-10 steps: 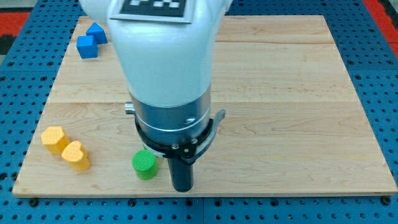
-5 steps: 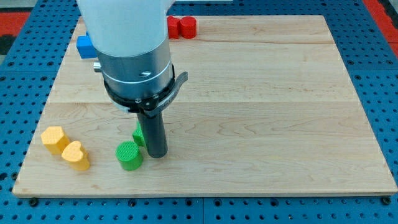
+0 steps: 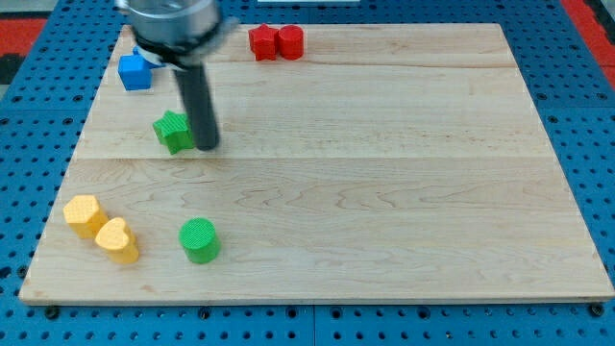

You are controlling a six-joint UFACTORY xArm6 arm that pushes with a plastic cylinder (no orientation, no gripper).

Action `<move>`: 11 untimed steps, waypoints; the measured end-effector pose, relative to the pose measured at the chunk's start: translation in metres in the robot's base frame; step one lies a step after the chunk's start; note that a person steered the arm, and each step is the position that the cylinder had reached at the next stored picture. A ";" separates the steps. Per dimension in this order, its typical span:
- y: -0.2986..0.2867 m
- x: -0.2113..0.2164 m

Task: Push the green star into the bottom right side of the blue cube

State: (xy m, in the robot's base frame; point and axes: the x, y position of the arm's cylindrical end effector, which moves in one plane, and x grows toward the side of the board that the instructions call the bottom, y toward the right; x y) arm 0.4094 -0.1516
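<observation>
My tip (image 3: 207, 146) touches the green star (image 3: 173, 131), just right of it; no fingers here. Better push up-left toward the blue cube (image 3: 135, 72).

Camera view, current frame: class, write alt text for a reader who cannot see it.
My tip touches the right side of a green star on a wooden board, with a blue cube up-left of the star. Two red blocks sit at the top; two yellow blocks and a green cylinder sit bottom-left.
</observation>
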 end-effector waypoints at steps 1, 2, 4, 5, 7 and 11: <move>-0.026 0.028; -0.039 0.055; -0.038 -0.038; -0.024 0.007; -0.073 -0.042; 0.043 0.051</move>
